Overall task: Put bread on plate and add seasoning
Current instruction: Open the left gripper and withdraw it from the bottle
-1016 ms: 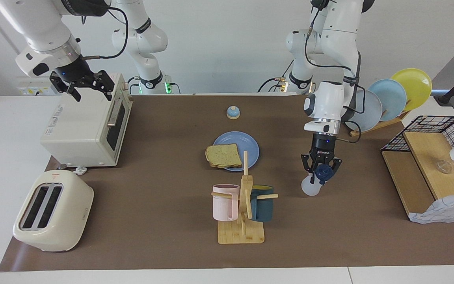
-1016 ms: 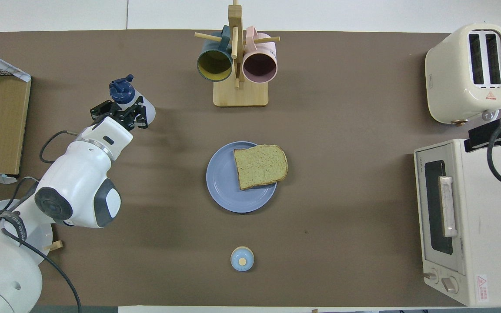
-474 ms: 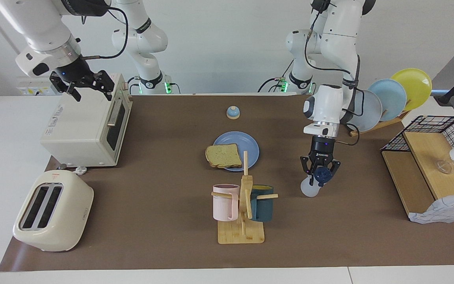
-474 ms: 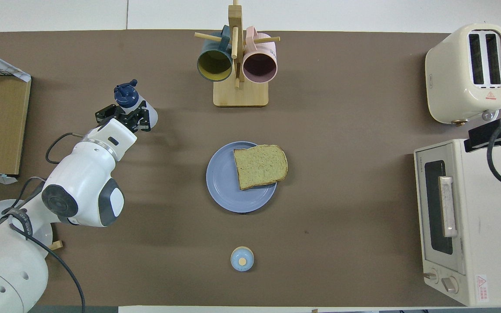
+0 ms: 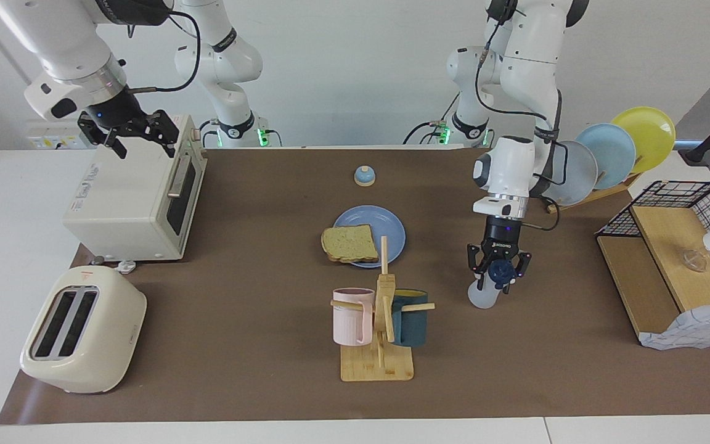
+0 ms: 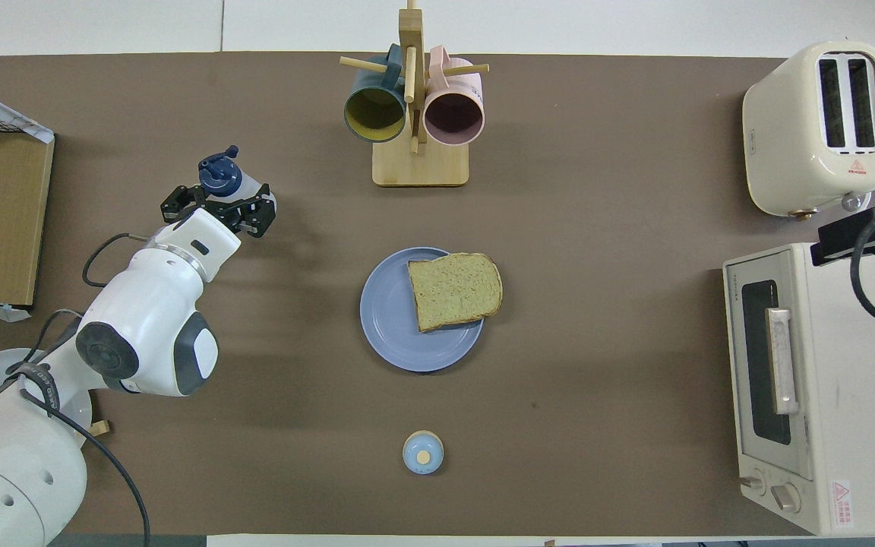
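I'm looking at the seasoning (image 5: 483,295) first: the pale bottle with its navy cap stands on the brown mat toward the left arm's end of the table, its body between the fingers of my left gripper (image 5: 498,274). In the overhead view the fingers (image 6: 177,202) are spread to either side of the bottle, not pinching it, so the bottle rests on the table by itself. From that claw, the bread (image 5: 349,243) lies well off toward the table's middle, a bit nearer to the robots. It sits on the plate (image 5: 392,225), lying across the rim at the right arm's end with one edge hanging past it onto the mat. The small blue bell (image 5: 364,176) is nearer to the robots than the plate.

Just beside the bottle, toward the middle of the table and farther from the robots, I see the wooden mug tree (image 5: 382,320) with a pink mug (image 5: 350,316) and a dark teal mug (image 5: 412,317) hung on its pegs. Out past the claw toward the left arm's end stands the wire-and-wood shelf (image 5: 669,259), and the rack of upright plates (image 5: 614,154) stands nearer to the robots.

My right gripper (image 5: 130,132) waits over the toaster oven (image 5: 136,200), jaws spread and holding nothing. The cream toaster (image 5: 81,330) sits farther from the robots than the oven.
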Action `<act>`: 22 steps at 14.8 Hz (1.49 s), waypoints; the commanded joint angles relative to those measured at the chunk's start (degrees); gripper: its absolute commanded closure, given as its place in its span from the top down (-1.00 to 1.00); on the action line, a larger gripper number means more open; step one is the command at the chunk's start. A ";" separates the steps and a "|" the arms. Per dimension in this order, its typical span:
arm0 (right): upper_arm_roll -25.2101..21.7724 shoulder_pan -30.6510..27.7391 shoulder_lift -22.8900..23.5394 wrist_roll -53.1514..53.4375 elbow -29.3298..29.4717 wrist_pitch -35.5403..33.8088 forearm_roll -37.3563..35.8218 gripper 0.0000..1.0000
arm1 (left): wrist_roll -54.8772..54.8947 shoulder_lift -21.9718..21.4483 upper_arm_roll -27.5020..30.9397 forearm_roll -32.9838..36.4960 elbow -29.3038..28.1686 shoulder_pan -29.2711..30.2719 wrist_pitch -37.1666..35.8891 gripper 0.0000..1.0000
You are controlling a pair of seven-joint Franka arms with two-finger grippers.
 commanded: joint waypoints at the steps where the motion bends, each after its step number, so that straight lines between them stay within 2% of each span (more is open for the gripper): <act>1: 0.17 -0.51 -1.28 -1.53 -1.63 0.98 -0.18 1.00 | 1.18 0.23 0.46 -0.54 -0.44 -0.13 1.13 1.00; 8: 0.17 -0.51 -1.28 -1.53 -1.63 0.98 -0.18 1.00 | 1.01 -1.00 0.46 -0.54 -4.30 -0.13 1.13 1.00; 15: 0.17 -0.51 -1.28 -1.53 -1.63 0.98 -0.18 1.00 | 0.39 -7.49 0.37 -0.54 -10.71 -0.04 0.25 1.00; 17: 0.17 -0.51 -1.28 -1.53 -1.63 0.98 -0.18 1.00 | 0.48 -10.65 0.37 -0.54 -12.21 -0.04 -3.16 1.00; 22: 0.17 -0.51 -1.28 -1.53 -1.63 0.98 -0.18 1.00 | 0.83 -20.40 0.46 -0.54 -11.95 0.65 -19.50 1.00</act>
